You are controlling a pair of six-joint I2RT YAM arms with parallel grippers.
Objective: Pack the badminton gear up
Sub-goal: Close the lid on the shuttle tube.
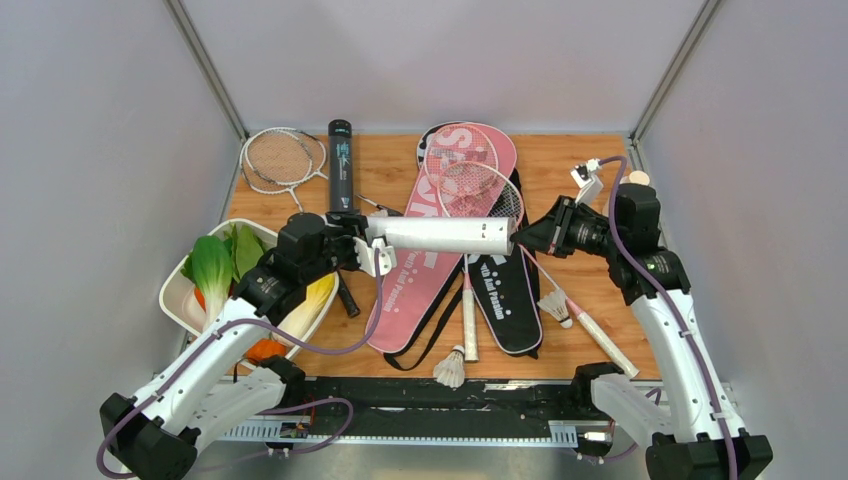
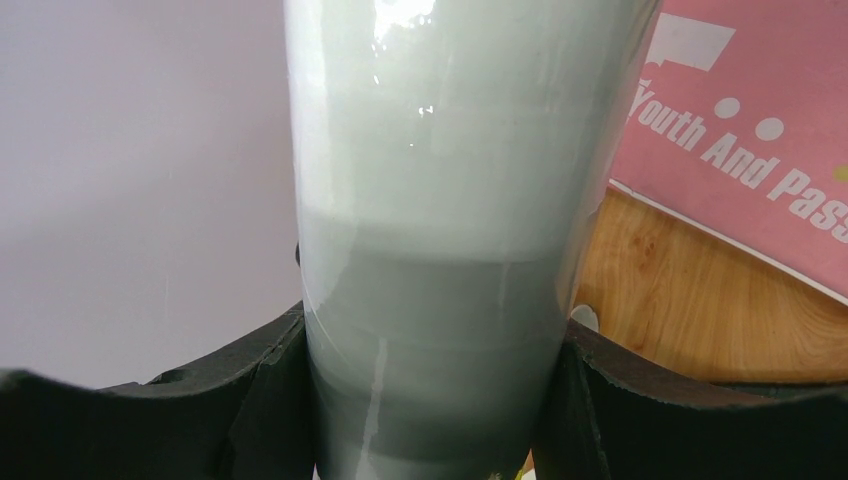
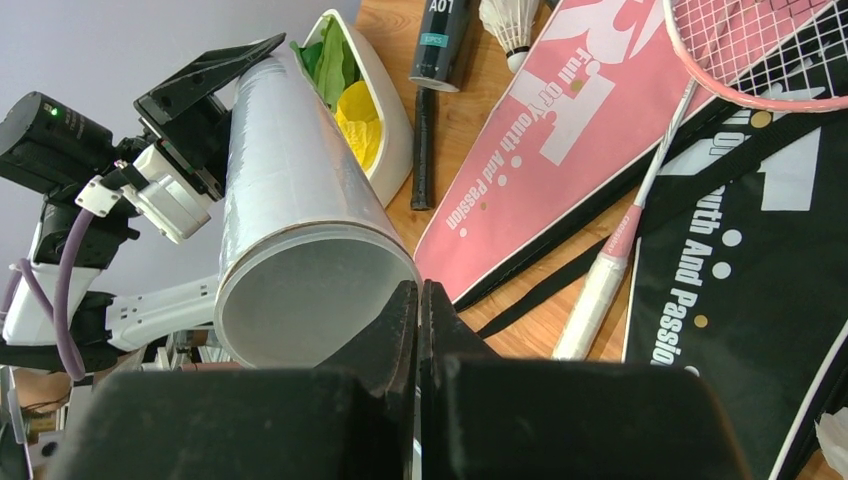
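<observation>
My left gripper (image 1: pixel 366 246) grips a white tube (image 1: pixel 440 235) and holds it level above the bags; the tube fills the left wrist view (image 2: pixel 440 200) between the jaws. My right gripper (image 3: pixel 420 300) is shut on the rim of the tube's open end (image 3: pixel 290 180), one finger inside and one outside. Below lie a pink "SPORT" bag (image 1: pixel 410 290) and a black bag (image 1: pixel 510 300). Two pink rackets (image 1: pixel 462 160) rest on the bags. A black tube (image 1: pixel 340 165) and silver rackets (image 1: pixel 283 157) lie at the back left. Shuttlecocks (image 1: pixel 452 370) (image 1: pixel 556 307) lie near the front.
A white tray of vegetables (image 1: pixel 175 285) stands at the left, under my left arm. A small bottle with a tan cap (image 1: pixel 638 178) stands at the back right, behind my right arm. Grey walls close in both sides and the back.
</observation>
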